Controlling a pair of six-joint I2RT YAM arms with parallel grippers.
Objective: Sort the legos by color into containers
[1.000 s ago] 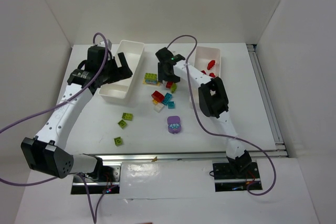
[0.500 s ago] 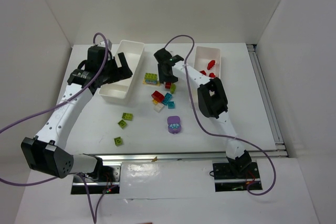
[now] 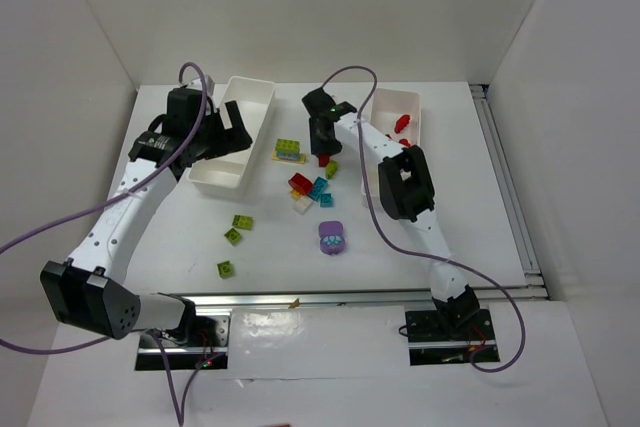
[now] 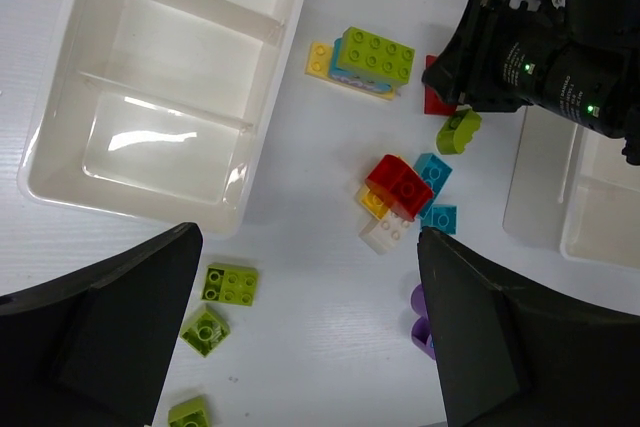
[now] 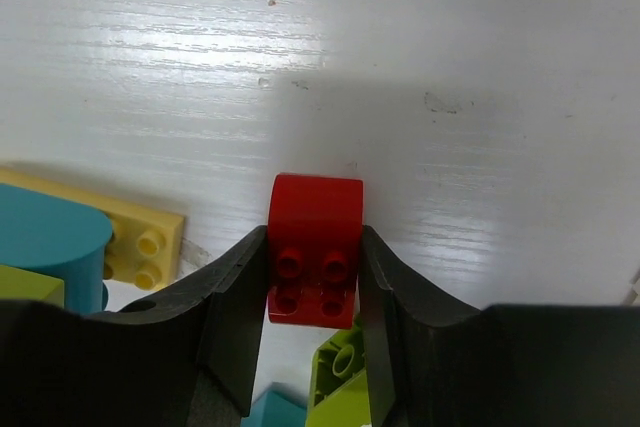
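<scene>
One red brick (image 5: pixel 316 247) lies flat on the table (image 5: pixel 450 47), at about 8 o'clock from the right tray (image 3: pixel 420 117) that already holds red pieces. The right gripper (image 5: pixel 312 257) has both fingers (image 5: pixel 235 307) pressed against the brick's opposite flanks, clenched on it, most likely to lift it clear of the lime brick (image 5: pixel 335 369) crowding it at 6 o'clock. The right arm reaches out over the pile with its wrist pointing down at a slant, while the left gripper (image 3: pixel 215 139), jaws spread wide and empty, hangs above the near end of the left tray (image 3: pixel 268 112), off at 9 o'clock.
</scene>
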